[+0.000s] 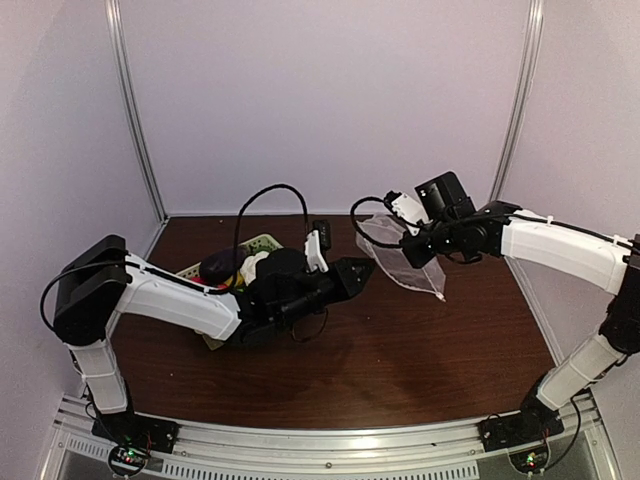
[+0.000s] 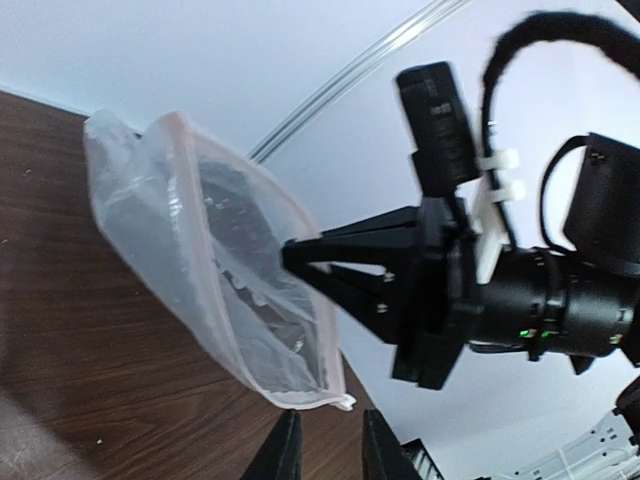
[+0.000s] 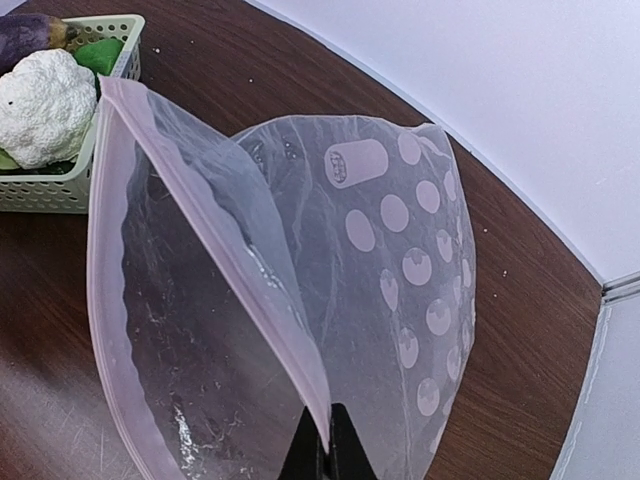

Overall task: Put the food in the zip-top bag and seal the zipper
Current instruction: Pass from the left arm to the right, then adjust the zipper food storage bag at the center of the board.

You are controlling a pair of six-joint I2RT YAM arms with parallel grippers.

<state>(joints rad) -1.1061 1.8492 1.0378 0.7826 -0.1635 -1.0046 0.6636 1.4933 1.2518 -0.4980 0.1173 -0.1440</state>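
Note:
The zip-top bag [image 1: 410, 265] hangs clear and dotted above the table at centre right, mouth open and apparently empty. My right gripper [image 1: 404, 240] is shut on its mouth edge; in the right wrist view the gripper [image 3: 326, 455] pinches one lip with the zipper [image 3: 200, 215]. My left gripper [image 1: 362, 272] is open and empty just left of the bag; in its wrist view the gripper [image 2: 330, 455] sits right below the bag's [image 2: 200, 260] lower corner. The food lies in the basket: white cauliflower [image 3: 42, 105], a purple piece [image 3: 30, 30] and a green piece [image 3: 100, 55].
The pale green lattice basket [image 1: 262, 241] stands at left centre, mostly hidden behind my left arm, and shows at the right wrist view's top left [image 3: 60, 195]. The brown table [image 1: 400, 350] is walled by white panels at the back and sides.

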